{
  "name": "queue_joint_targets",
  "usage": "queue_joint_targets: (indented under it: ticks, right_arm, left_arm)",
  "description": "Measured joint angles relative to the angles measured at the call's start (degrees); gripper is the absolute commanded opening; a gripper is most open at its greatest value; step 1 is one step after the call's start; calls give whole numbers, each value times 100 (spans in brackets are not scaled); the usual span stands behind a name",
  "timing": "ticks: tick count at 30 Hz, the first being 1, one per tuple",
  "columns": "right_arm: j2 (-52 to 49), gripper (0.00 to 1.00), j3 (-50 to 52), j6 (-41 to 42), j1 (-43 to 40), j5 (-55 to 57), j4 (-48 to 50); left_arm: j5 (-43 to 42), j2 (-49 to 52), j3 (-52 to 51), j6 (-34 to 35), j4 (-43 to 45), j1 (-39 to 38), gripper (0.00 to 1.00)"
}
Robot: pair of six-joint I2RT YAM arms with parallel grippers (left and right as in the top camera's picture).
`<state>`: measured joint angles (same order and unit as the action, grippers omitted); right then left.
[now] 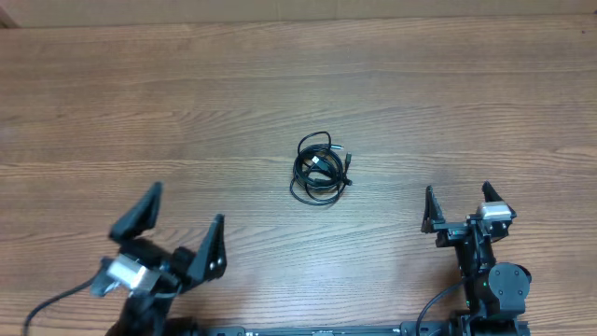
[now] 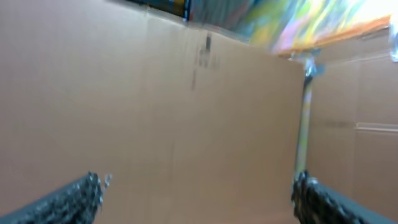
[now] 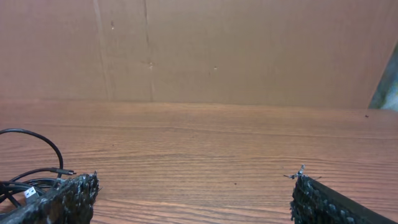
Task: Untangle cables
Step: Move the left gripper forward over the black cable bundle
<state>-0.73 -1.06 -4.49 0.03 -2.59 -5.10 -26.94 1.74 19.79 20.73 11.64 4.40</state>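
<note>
Cables (image 1: 320,169) knotted in small bundle at middle of bench (image 1: 187,93), apart from both hands | likely light, limp, snag-prone | best pinched at an outer loop | left hand (image 1: 187,205) spread, empty | right hand (image 1: 458,189) spread, empty

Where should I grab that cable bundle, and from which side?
Probably the loop at the far edge of the cables, coming straight down from above. They lie flat on the table, and that loop stands clear of the tangled middle.
</note>
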Motion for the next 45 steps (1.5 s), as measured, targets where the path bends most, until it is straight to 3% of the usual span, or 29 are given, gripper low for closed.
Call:
queue_joint_targets:
  ticks: [4, 10, 15, 19, 23, 31, 36, 45]
  right_arm:
    - [0, 100, 0, -2, 0, 0, 0]
    - [0, 100, 0, 0, 0, -2, -2]
    - [0, 100, 0, -2, 0, 2, 2]
    - [0, 100, 0, -2, 0, 0, 0]
    - [0, 100, 0, -2, 0, 0, -2]
    - [0, 100, 0, 0, 0, 0, 0]
    - [0, 100, 0, 0, 0, 0, 0]
    - [0, 100, 0, -2, 0, 2, 0]
  left_arm:
    - [240, 643, 2096, -313, -2452, 24, 100]
    - [24, 2771, 5344, -1064, -6354, 24, 100]
    - [-807, 4518, 6878, -1309, -7976, 22, 99]
    - [-1556, 5278, 7095, -1440, -8255, 20, 100]
    - [-1718, 5727, 7138, -1497, -8754, -24, 100]
    - [-28, 6671, 8229, -1239, -9755, -1370, 100]
    - [1060, 7276, 8762, -874, -9718, -2334, 100]
    - [1335, 8596, 8771, -715, -9652, -2544, 100]
